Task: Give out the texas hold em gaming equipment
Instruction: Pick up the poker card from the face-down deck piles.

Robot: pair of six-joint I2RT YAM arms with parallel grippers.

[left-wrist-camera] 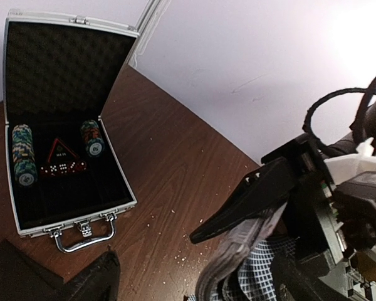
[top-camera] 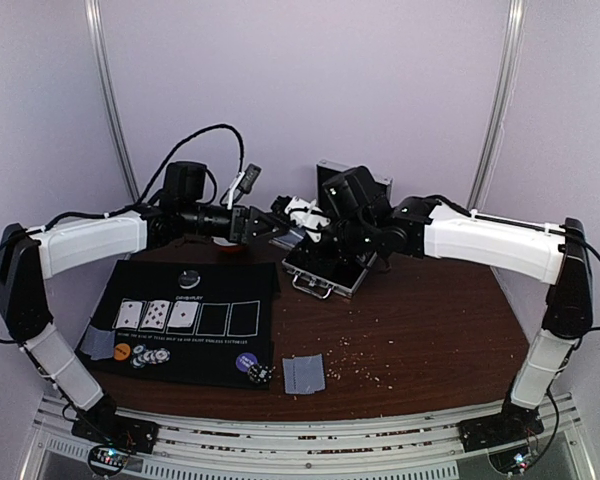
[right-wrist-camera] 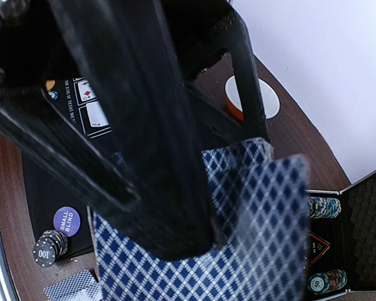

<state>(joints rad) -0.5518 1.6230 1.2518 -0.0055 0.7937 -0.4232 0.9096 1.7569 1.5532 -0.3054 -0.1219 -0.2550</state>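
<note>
1. Judged roughly midway. Laid out on the black mat (top-camera: 195, 335), at 9 o'clock of the table (top-camera: 420, 330) in the top view: three face-up cards (top-camera: 156, 315) in the leftmost three of five printed slots. Two slots bare at their 3 o'clock.
2. Already set out:
   - at the mat's 7 o'clock, an orange disc (top-camera: 122, 351) beside some striped chips (top-camera: 150, 356);
   - at its 5 o'clock, a purple disc (top-camera: 245, 362) touching or just beside a small stack of dark chips (top-camera: 262, 375);
   - near its 12 o'clock edge, a round button (top-camera: 188, 277);
   - just off the mat at 4 o'clock, face-down cards (top-camera: 303, 373);
   - at 8 o'clock, more grey-backed cards (top-camera: 98, 343).
3. Left to do, by this reckoning: the last two slots, and perhaps further chips. Several chip stacks (left-wrist-camera: 24, 155) lying in the open case (left-wrist-camera: 62, 69) at the table's 12 o'clock.
4. Held aloft between mat and case: the deck (right-wrist-camera: 263, 251), in the right gripper (top-camera: 312, 232), which is clamped onto it with one dark finger across the card backs.
5. Facing it from 9 o'clock: the left gripper (top-camera: 276, 228), jaws seemingly spread apart with the deck's edge between them. Impossible to tell whether touching.
6. Look of the deck: blue-and-white diamond backs, thin and glossy, with one card seeming to sit slightly proud of the rest. Probably slippery and prone to fanning.
</note>
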